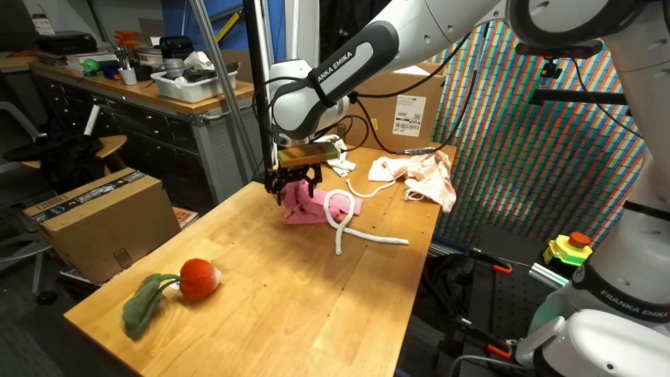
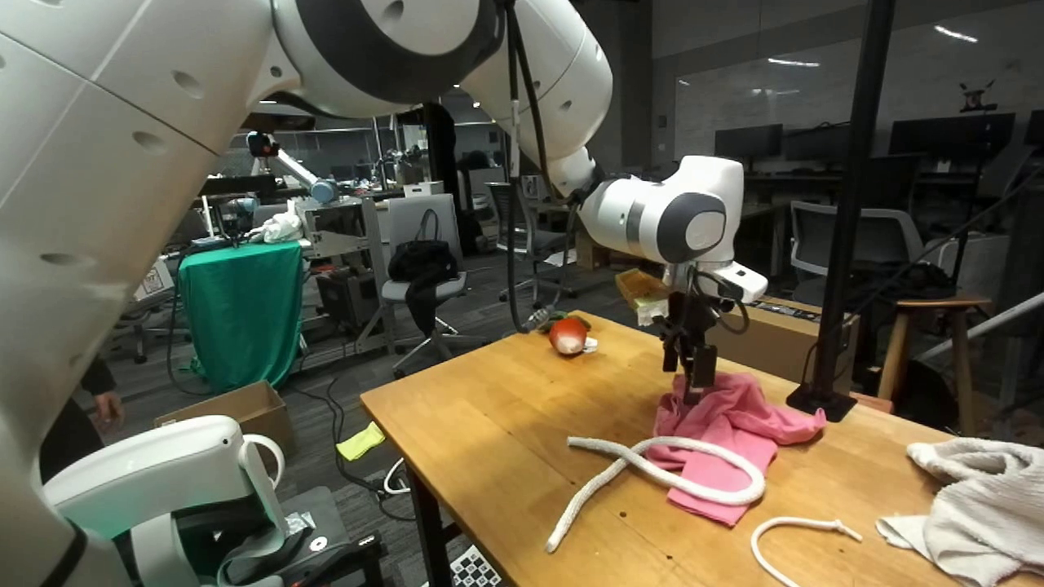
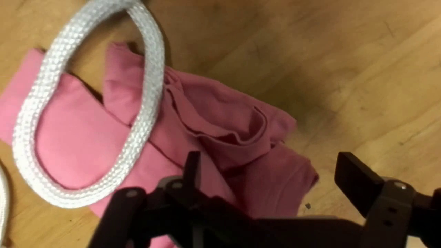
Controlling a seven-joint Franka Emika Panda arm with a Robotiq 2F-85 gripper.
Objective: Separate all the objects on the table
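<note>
the wrist view crops the white rope (image 3: 154,70) (top edge).

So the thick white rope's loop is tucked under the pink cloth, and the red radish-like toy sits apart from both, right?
Not quite: the wrist view shows the thick white rope with its loop lying on top of the pink cloth, not under it. The red radish-like toy does sit apart from both.

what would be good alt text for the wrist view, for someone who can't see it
An open black claw, at the bottom, frames one crumpled end of a pink cloth lying on a wooden table. A loop of white rope lies across the cloth, and a bit of white cord shows at the left edge.
</note>
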